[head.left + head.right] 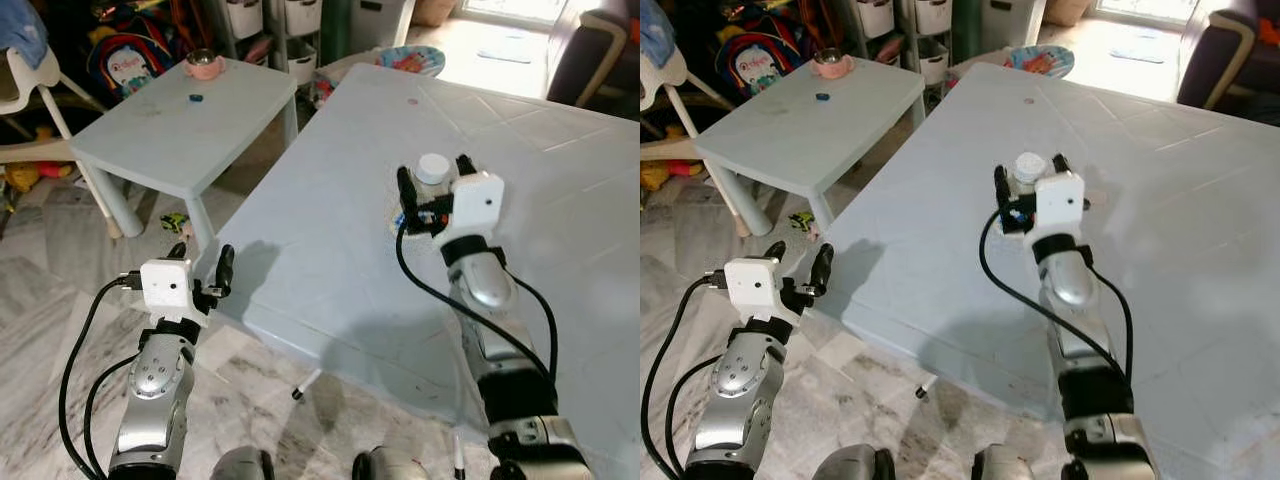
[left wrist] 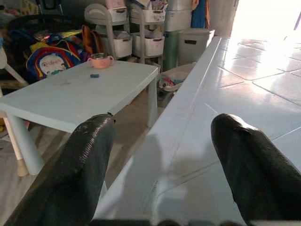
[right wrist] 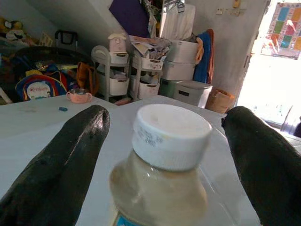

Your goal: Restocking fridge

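The right end effector (image 1: pixel 436 178) stands apart around the bottle (image 3: pixel 162 160) on the worktop (image 1: pixel 330 250), not yet clamped; next it must squeeze and lift. The left end effector (image 1: pixel 203 262) is apart, idle.

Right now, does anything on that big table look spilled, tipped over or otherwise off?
Nothing stands out. The bottle stands upright with its white cap on, between the open fingers of the right gripper. The large table around it shows no spill.
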Available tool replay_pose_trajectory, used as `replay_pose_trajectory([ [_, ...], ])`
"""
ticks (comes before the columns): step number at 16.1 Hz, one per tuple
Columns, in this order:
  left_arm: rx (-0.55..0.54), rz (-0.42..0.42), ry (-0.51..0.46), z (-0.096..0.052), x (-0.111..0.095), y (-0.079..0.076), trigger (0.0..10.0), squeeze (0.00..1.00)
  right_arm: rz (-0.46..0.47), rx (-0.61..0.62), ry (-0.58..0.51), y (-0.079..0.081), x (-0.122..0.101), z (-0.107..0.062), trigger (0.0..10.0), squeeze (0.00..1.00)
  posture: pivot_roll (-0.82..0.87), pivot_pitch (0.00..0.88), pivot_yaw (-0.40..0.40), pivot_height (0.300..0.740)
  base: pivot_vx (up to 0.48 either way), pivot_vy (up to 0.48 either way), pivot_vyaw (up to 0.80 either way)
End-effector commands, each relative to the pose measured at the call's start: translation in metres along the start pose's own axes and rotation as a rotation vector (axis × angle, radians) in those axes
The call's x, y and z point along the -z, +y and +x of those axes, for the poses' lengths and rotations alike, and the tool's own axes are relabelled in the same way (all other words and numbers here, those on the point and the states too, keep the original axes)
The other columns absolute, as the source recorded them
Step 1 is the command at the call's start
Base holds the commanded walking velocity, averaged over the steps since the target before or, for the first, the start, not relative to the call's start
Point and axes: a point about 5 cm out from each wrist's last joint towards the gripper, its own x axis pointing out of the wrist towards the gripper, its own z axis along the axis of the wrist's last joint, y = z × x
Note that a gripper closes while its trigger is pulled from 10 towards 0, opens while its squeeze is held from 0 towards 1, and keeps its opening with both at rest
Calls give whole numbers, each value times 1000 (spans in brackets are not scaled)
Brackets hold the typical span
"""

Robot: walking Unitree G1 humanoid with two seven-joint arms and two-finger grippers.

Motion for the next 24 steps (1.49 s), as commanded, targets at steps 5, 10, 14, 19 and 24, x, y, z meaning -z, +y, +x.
replay_pose_trajectory([
  [5,2,19,13,-1,1,2,10000,0,22,-19,12,-4,1,11,3922,0,57,75,20,740,0,0,0],
  [10,4,26,15,-1,0,2,10000,0,25,-19,14,-8,0,20,0,0,63,79,21,740,0,0,0],
  [14,5,31,18,-1,1,1,10000,0,20,-30,16,-7,1,20,0,0,63,80,20,740,0,0,0],
  [19,9,33,25,-1,2,1,10000,0,2,-22,46,-5,5,13,0,0,60,82,20,740,0,0,0],
  [24,6,34,41,-1,3,1,10000,0,-12,-6,90,-11,8,5,0,0,62,82,19,740,0,0,0],
])
